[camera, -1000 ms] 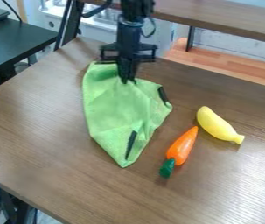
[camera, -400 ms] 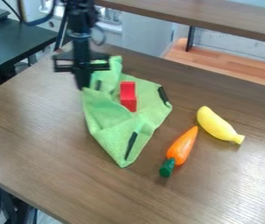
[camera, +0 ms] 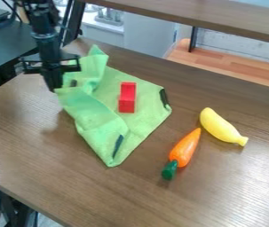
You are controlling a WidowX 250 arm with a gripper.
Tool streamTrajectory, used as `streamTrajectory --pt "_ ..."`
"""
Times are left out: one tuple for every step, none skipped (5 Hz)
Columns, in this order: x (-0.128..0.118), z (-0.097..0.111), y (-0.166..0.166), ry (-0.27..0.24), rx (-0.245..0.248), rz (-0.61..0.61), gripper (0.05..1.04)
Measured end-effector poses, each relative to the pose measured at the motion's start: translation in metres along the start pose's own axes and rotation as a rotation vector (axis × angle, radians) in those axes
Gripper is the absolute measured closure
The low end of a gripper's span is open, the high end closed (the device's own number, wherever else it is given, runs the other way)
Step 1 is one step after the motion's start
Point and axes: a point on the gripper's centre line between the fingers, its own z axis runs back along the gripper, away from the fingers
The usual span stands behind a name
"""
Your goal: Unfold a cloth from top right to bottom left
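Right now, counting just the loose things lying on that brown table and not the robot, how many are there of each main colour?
Green: 1, the cloth
Red: 1, the rectangular block
Yellow: 1, the banana
Orange: 1, the carrot, with a green top
Total: 4

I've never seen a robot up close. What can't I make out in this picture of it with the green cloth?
All in the camera view:
- Arm: its upper part is cut off by the top edge.
- Green cloth: the bit behind the gripper is hidden by it; whatever lies under the folds is hidden by the fabric.
- Dark strips on the cloth: too small to tell what they are.
- Red block: its own body hides its underside.
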Motion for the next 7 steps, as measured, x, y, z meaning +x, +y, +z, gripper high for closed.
streamTrajectory --pt "0.005 0.005 0.029 0.011 -0.027 -0.032 1.035" --pt "0.002 0.006 0.043 0.036 -0.054 -0.094 1.035" --pt "0.002 0.011 0.057 0.047 -0.059 -0.108 1.035" --pt "0.009 0.028 0.063 -0.036 -0.006 -0.108 1.035" --pt "0.011 0.019 0.061 -0.104 0.085 -0.117 1.023" --pt "0.013 0.033 0.052 -0.215 0.227 -0.165 0.898" --pt "0.014 0.038 0.048 -0.233 0.306 -0.206 0.660"
